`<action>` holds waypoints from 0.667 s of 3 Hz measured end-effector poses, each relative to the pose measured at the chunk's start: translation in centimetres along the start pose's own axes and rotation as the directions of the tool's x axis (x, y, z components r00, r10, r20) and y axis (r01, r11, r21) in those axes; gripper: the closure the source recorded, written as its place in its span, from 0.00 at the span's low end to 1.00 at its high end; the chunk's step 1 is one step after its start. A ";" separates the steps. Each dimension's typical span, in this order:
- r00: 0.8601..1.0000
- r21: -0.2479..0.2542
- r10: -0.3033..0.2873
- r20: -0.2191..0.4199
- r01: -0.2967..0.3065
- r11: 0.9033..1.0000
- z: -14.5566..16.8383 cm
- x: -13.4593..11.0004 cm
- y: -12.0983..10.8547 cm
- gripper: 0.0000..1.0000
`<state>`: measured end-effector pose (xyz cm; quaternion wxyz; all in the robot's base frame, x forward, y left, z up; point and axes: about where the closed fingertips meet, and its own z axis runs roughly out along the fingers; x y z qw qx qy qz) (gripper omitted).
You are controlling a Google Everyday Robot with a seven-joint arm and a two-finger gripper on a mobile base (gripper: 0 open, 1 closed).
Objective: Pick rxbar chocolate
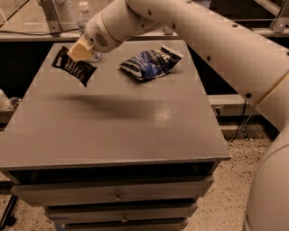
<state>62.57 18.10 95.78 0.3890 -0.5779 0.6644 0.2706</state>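
Gripper (79, 51) over table (135, 131) rear-left, clasping rxbar chocolate (75, 67), bottle (84, 17) half-hidden

The gripper (80, 49), above the table's (135, 131) far left corner, covers the upper edge of the rxbar chocolate (74, 67) where its jaws pinch the wrapper; the wrapper's white lines of text are too small to read; the arm (203, 31) hides most of the water bottle (83, 10) and runs off the top and right edges; the table's lowest drawer is cut by the bottom edge.
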 end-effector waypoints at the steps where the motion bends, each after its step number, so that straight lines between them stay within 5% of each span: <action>1: 0.999 0.025 0.001 0.050 -0.002 1.000 -2.7 -3.1 -0.2 1.00; 2: 0.999 0.027 0.000 0.054 -0.001 1.000 -2.8 -3.4 -0.3 1.00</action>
